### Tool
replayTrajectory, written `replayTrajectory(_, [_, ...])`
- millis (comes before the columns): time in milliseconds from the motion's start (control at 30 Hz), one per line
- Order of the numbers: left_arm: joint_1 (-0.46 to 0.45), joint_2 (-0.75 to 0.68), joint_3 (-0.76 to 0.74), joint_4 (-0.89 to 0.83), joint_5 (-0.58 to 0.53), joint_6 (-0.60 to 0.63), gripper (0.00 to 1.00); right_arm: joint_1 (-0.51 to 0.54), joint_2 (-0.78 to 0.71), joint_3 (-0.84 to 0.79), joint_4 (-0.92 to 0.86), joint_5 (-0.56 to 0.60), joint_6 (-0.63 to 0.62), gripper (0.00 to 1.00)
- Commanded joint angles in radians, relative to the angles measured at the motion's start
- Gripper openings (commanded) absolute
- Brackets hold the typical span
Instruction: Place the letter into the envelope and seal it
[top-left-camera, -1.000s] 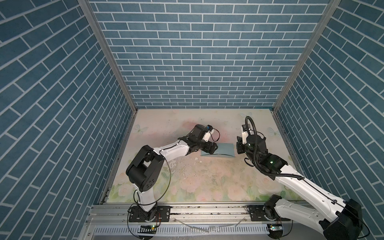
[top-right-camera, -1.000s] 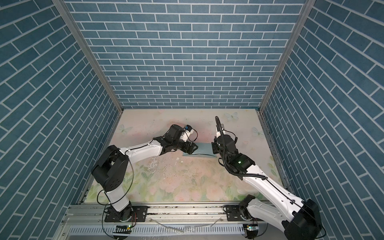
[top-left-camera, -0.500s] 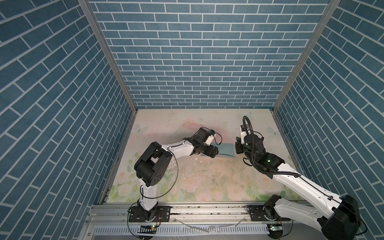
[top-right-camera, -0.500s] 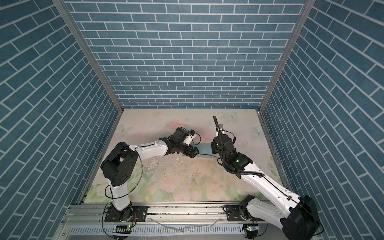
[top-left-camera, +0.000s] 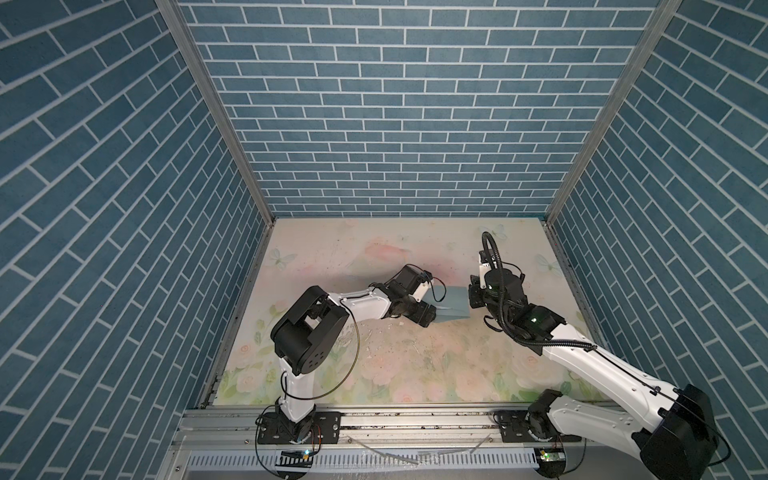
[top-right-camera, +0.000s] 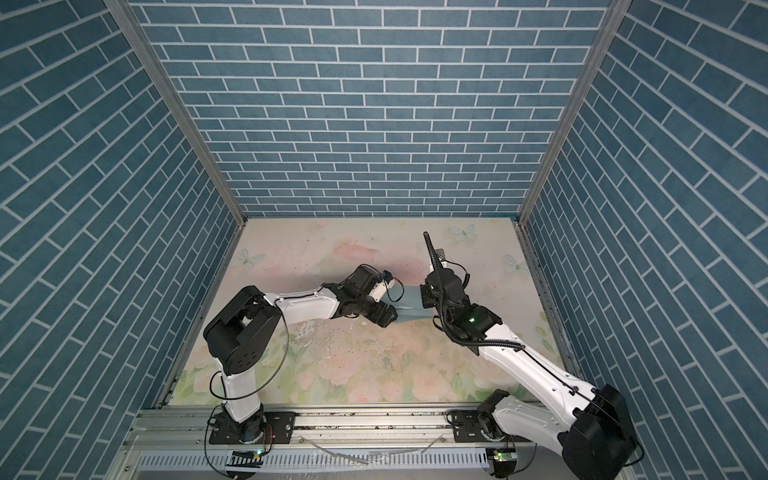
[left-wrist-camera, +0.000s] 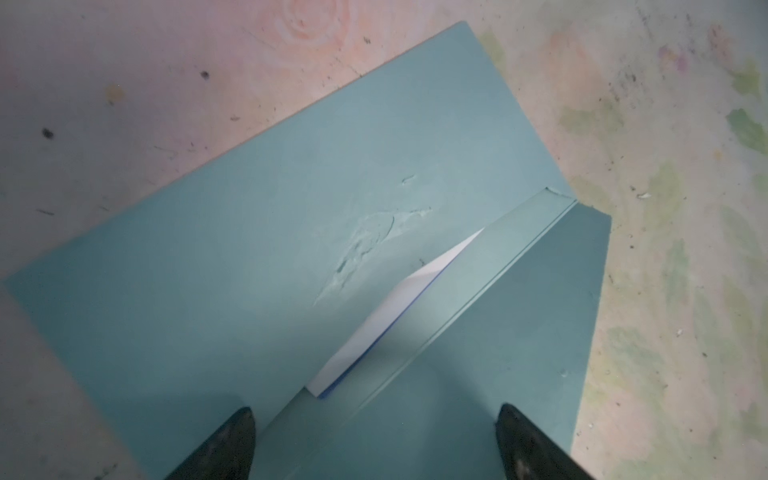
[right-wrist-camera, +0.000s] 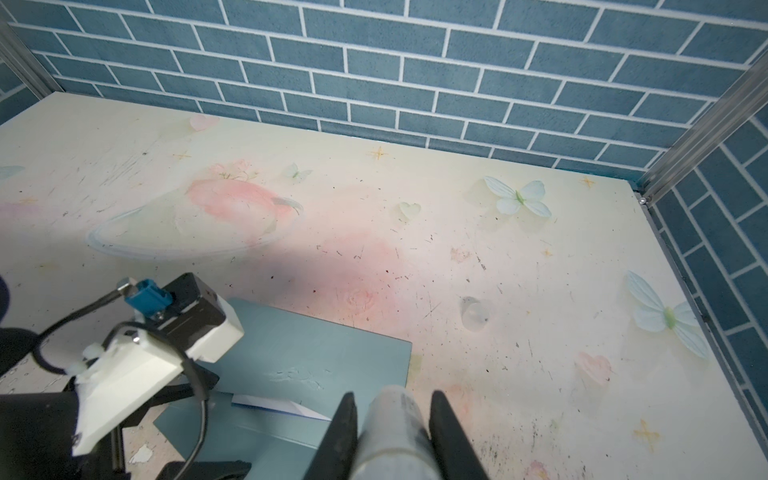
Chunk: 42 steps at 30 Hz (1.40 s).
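Floral counter (right-wrist-camera: 498, 249): left tool (left-wrist-camera: 374, 411) wide over the envelope (left-wrist-camera: 249, 208) flap, right tool (right-wrist-camera: 393, 395) clamps a pale cylinder (right-wrist-camera: 390, 432); I'd tuck the letter (left-wrist-camera: 395, 307) fully first.

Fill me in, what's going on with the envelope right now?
The letter is almost fully inside the teal envelope, which lies flat on the table. Only a white sliver shows at the mouth, and the flap is not folded shut. The left gripper is open above the flap crease, holding nothing. The right gripper is shut on a pale cylindrical stick on the opposite side of the envelope.
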Motion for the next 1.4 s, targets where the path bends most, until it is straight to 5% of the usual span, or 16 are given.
replayTrajectory(0, [-0.019, -0.004, -0.018, -0.011, -0.04, 0.008, 0.91, -0.003, 0.011, -0.003, 0.014, -0.008, 0.052, 0.0])
replayTrajectory(600, [-0.123, -0.025, -0.11, 0.076, -0.13, -0.077, 0.9, -0.005, 0.023, -0.021, 0.018, -0.015, 0.081, 0.0])
replayTrajectory(1100, [-0.173, -0.042, -0.155, 0.137, -0.111, -0.126, 0.54, -0.01, 0.0, -0.051, 0.029, -0.027, 0.109, 0.0])
replayTrajectory(1367, [-0.157, -0.131, -0.181, 0.211, -0.107, -0.145, 0.5, -0.031, 0.016, -0.052, 0.068, -0.131, 0.146, 0.0])
